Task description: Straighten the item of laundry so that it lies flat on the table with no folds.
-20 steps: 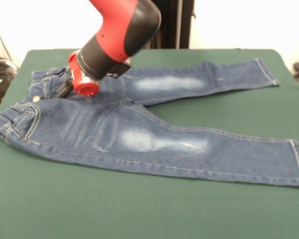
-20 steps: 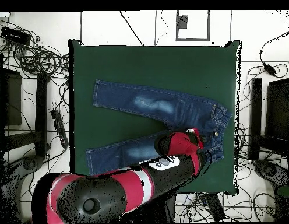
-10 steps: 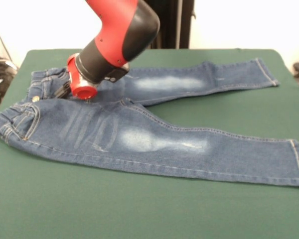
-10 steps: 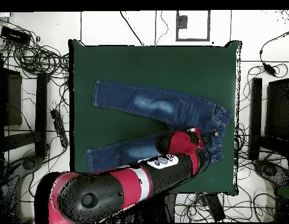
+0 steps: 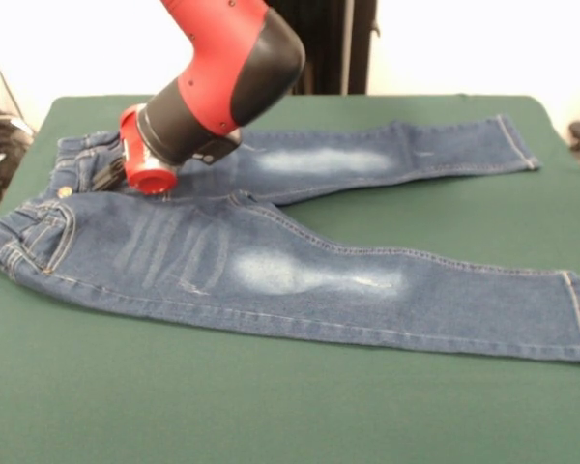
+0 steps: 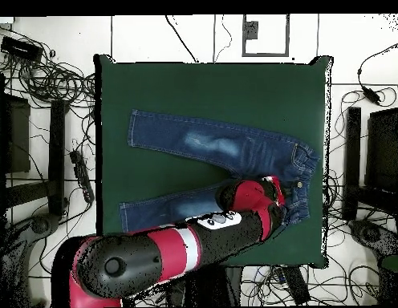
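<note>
The item of laundry (image 5: pixel 271 271), a small pair of dark blue jeans with whitish thigh patches, lies spread on the green table (image 5: pixel 271 416) with its legs splayed to the right. Its waistband at the left is bunched and partly hidden behind the arm. My gripper (image 5: pixel 111 172) is down at that waistband, under the red and black wrist. In the overhead view the jeans (image 6: pixel 202 144) stretch across the table (image 6: pixel 210 88), and the gripper (image 6: pixel 276 186) sits at the waist end on the right.
Cables (image 6: pixel 50 80) and black equipment (image 6: pixel 14 132) crowd the floor around the table. The waistband lies close to the table's right edge (image 6: pixel 324 160) in the overhead view. A dark post (image 5: pixel 338 43) stands behind the table.
The wrist has slid a little left in the front view, along the waistband. The waist end of the jeans has shifted slightly with it.
</note>
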Available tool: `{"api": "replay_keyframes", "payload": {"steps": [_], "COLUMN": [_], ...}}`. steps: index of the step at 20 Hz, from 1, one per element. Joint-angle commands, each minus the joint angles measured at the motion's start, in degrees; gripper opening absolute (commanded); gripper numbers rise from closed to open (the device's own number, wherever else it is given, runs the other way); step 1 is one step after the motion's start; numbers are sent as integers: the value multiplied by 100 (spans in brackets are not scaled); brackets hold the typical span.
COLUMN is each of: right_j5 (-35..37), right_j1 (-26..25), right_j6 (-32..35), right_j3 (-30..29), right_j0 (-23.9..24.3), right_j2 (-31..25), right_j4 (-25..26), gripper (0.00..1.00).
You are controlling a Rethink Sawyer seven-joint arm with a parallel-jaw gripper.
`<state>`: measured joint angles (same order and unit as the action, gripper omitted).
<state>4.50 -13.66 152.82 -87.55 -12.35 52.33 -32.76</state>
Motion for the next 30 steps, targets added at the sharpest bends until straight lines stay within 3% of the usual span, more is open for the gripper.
{"api": "replay_keyframes", "payload": {"steps": [1, 16, 30], "right_j5": [820, 902, 1244], "right_j1": [-598, -453, -1431], "right_j6": [1210, 1022, 1470], "right_j3": [661, 592, 612], "right_j0": [-176, -104, -350], "right_j2": [32, -208, 736], "right_j4": [-660, -711, -1023], "gripper": [0, 0, 0]}}
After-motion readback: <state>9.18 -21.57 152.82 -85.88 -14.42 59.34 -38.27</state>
